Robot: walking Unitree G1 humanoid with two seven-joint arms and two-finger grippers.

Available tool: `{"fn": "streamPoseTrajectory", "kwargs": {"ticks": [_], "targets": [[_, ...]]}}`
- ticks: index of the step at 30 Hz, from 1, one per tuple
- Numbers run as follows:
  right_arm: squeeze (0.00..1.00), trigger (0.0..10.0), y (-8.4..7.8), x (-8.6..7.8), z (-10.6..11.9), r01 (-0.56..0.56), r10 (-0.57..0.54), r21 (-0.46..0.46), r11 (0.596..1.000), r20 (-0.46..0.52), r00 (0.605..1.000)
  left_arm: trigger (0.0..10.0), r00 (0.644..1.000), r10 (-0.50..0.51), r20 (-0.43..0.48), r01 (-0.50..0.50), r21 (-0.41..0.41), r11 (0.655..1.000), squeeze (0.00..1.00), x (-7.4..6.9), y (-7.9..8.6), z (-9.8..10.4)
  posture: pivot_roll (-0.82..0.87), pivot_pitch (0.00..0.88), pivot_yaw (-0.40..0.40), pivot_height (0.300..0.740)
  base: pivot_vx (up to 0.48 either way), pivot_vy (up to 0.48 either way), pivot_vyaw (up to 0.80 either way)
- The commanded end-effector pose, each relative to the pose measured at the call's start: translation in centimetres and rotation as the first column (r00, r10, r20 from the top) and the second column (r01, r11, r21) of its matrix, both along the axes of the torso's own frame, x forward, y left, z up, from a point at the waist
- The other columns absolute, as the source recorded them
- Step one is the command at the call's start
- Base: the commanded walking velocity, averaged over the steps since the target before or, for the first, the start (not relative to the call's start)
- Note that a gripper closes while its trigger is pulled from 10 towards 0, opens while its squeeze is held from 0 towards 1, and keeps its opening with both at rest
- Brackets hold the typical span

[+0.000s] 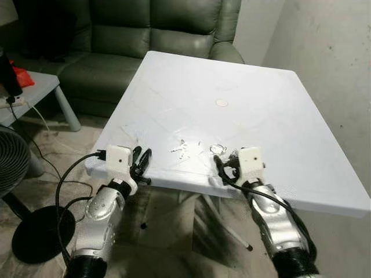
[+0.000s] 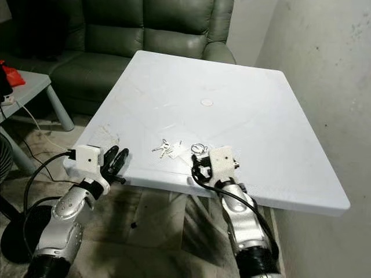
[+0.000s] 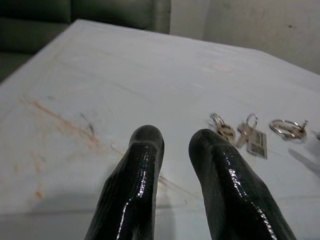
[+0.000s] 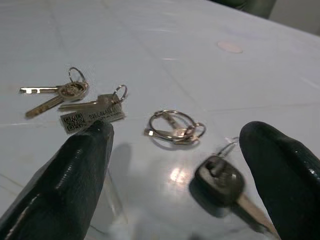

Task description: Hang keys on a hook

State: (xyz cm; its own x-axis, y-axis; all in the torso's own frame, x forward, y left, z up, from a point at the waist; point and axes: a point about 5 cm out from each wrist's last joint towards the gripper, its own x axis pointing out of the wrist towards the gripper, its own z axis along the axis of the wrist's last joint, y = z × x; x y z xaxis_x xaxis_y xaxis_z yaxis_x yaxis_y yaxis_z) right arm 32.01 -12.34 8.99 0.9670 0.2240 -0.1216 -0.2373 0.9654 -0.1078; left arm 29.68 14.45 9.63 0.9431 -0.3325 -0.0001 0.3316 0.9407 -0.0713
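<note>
Shiny metal keys, smooth matt white table, glossy black pincer fingers.

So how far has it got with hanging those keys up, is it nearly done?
Hardly begun. Nothing looks done: the small silver keys with a label tag, the loose metal key ring and the black-headed key all lie on the white plastic table. In hand: the right gripper hovers open over the ring and black key; the left gripper waits open nearby. Left: grasping the keys and finding a hook.

Spread fingers flank key ring and black-headed key on table
</note>
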Motion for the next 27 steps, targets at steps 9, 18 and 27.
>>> {"fn": "streamPoseTrajectory", "kwargs": {"ticks": [9, 18, 27], "targets": [[0.0, 10.0, 1.4, 1.6, 1.5, 0.119, -0.12, 0.093, 0.989, 0.0, 0.993, 10.0, 0.993, -0.12, -0.009, 0.12, 0.019, 0.993, 0.0, -1.4, -2.2, 0.6, 0.0, 0.133, -0.087, 0.74, 0.0, 0.0, 0.0], [0.0, 10.0, -0.1, 2.1, 2.4, 0.239, -0.247, 0.14, 0.961, 0.038, 0.968, 10.0, 0.954, -0.299, -0.011, 0.299, 0.051, 0.953, 0.0, -3.2, -5.2, 0.8, 0.0, 0.15, -0.071, 0.74, 0.0, 0.0, 0.0], [0.0, 9.1, -1.1, 2.1, 2.4, 0.299, -0.307, 0.167, 0.94, 0.03, 0.951, 10.0, 0.946, -0.324, -0.016, 0.324, 0.056, 0.944, 0.0, -3.5, -5.7, 1.0, -0.01, 0.151, -0.062, 0.74, 0.0, 0.0, 0.0]]}}
